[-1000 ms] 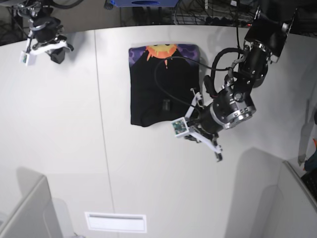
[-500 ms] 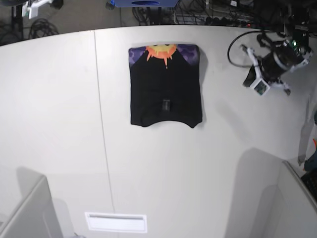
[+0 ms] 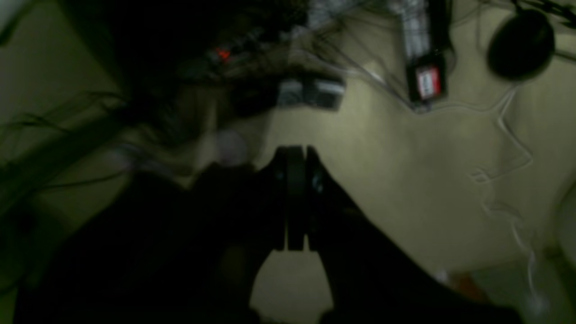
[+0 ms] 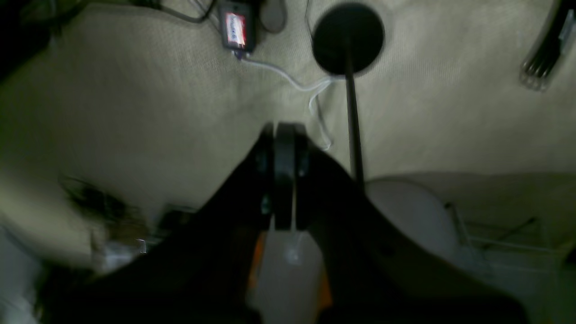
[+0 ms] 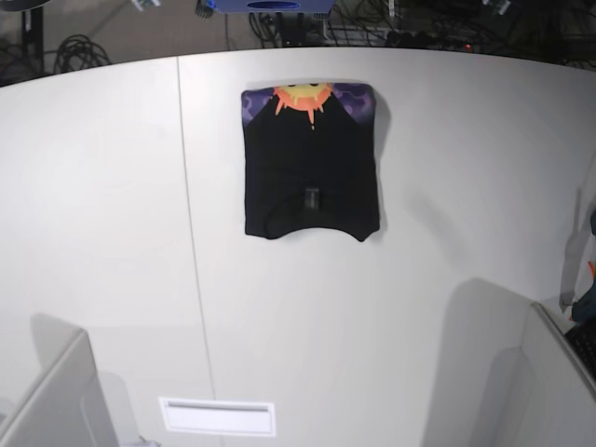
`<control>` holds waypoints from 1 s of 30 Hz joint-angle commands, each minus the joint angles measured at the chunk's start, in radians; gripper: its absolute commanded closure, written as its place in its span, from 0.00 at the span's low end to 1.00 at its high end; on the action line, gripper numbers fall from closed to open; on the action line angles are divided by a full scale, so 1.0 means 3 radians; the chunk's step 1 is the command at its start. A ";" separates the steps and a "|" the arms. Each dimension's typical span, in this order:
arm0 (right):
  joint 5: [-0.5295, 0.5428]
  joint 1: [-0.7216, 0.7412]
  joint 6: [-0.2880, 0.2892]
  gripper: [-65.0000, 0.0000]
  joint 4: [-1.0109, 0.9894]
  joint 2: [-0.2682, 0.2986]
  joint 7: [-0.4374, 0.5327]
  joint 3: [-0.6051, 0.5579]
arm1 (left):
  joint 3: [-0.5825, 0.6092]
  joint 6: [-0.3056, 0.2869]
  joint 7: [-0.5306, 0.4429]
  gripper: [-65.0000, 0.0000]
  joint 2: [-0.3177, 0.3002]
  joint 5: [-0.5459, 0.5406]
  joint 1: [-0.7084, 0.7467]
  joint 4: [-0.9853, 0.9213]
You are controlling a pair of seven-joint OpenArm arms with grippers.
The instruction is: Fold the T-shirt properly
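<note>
Gone from the table [image 5: 112,233], both arms; T-shirt [image 5: 312,163] lies unmoved.

A lab or office workspace: a white table [image 5: 102,233] ringed by cable tangles [image 5: 372,23] and carpeted floor [image 4: 135,90] with a power adapter [image 4: 236,27].

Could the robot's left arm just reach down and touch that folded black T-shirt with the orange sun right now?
Probably not right away. The folded black cloth T-shirt with the orange sun print lies alone on the white table, nothing covering it, but the left arm is outside the overhead view, its closed fingers over the floor.
</note>
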 commanded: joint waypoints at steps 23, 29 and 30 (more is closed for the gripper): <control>-0.0160 0.2189 -0.0017 1.00 -0.5560 -0.0928 0.3700 -0.1245 | 0.1760 0.0547 -0.2360 1.00 -0.0072 0.0839 -0.2841 -0.5518; -0.0160 0.2261 -0.0017 1.00 -0.5560 -0.0939 0.3710 -0.1240 | 0.1765 0.0818 -0.2314 1.00 0.0107 0.0869 -0.2882 -0.5355; -0.0160 0.2261 -0.0017 1.00 -0.5560 -0.0939 0.3710 -0.1240 | 0.1765 0.0818 -0.2314 1.00 0.0127 0.0869 -0.2887 -0.5355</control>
